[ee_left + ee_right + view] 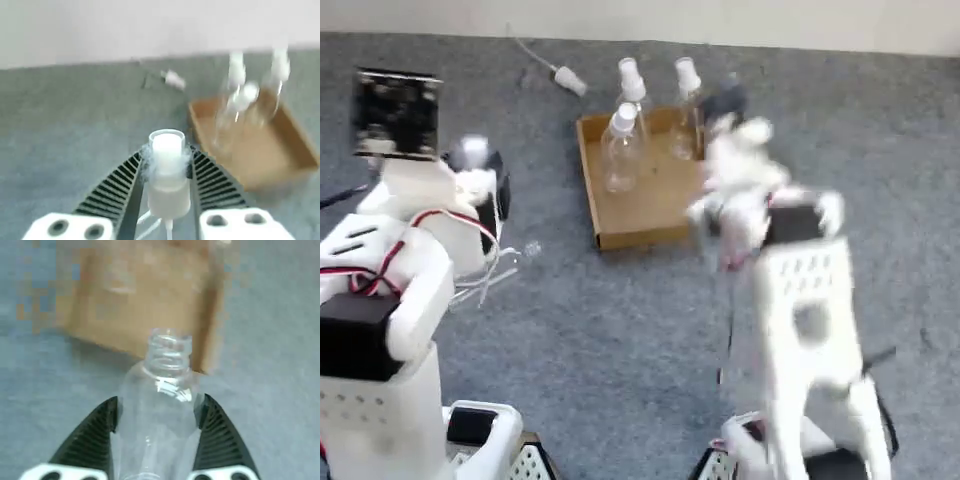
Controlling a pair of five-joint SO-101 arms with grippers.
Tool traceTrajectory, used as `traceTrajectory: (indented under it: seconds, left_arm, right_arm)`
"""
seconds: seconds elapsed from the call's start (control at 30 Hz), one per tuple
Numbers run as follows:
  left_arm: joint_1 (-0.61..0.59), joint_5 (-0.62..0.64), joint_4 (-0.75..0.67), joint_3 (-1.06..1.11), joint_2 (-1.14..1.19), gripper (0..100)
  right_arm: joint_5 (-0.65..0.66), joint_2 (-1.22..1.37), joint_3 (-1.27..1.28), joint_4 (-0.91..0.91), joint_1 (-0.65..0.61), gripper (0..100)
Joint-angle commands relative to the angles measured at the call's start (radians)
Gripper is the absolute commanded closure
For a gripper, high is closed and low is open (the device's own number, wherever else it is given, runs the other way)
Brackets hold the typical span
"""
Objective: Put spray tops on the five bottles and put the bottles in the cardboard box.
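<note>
My left gripper (167, 157) is shut on a white spray top (168, 172), whose thin tube hangs down; in the high view it sits at the left (475, 158). My right gripper (160, 405) is shut on a clear bottle (159, 410) with an open threaded neck, held just in front of the cardboard box (145, 305). The box (635, 238) lies at the middle back of the grey carpet. Three capped bottles (623, 140) stand together in or at its back part. The right arm (760, 215) hangs at the box's right side.
A loose spray top (568, 80) lies on the carpet behind the box, to its left, also visible from the left wrist (173, 78). Thin clear tubing (495, 280) lies beside the left arm. Open carpet stretches in front of the box, between the two arm bases.
</note>
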Motion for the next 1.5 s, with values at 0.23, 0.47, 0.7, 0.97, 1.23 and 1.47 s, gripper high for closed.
traceTrajectory:
  seconds: [0.23, 0.47, 0.7, 0.97, 1.23, 1.47]
  left_arm:
    - [0.008, 0.341, -0.193, -0.128, -0.013, 99]
    - [0.226, 0.351, -0.201, -0.122, -0.007, 99]
    - [0.295, 0.35, -0.267, -0.007, -0.01, 99]
    - [0.302, 0.351, -0.316, 0.104, -0.012, 99]
    - [0.292, 0.31, -0.345, -0.035, -0.005, 99]
    - [0.303, 0.299, -0.405, -0.068, -0.002, 99]
  right_arm:
    - [-0.127, -0.613, 0.687, -0.458, -0.41, 99.5]
    - [-0.127, -0.768, 0.803, -0.516, -0.452, 99.5]
    - [-0.127, -0.86, 0.875, -0.515, -0.449, 99.5]
    - [-0.127, -0.909, 0.92, -0.516, -0.398, 99.5]
    - [-0.127, -0.909, 0.92, -0.516, -0.364, 99.5]
    - [-0.127, -0.909, 0.92, -0.516, -0.364, 99.5]
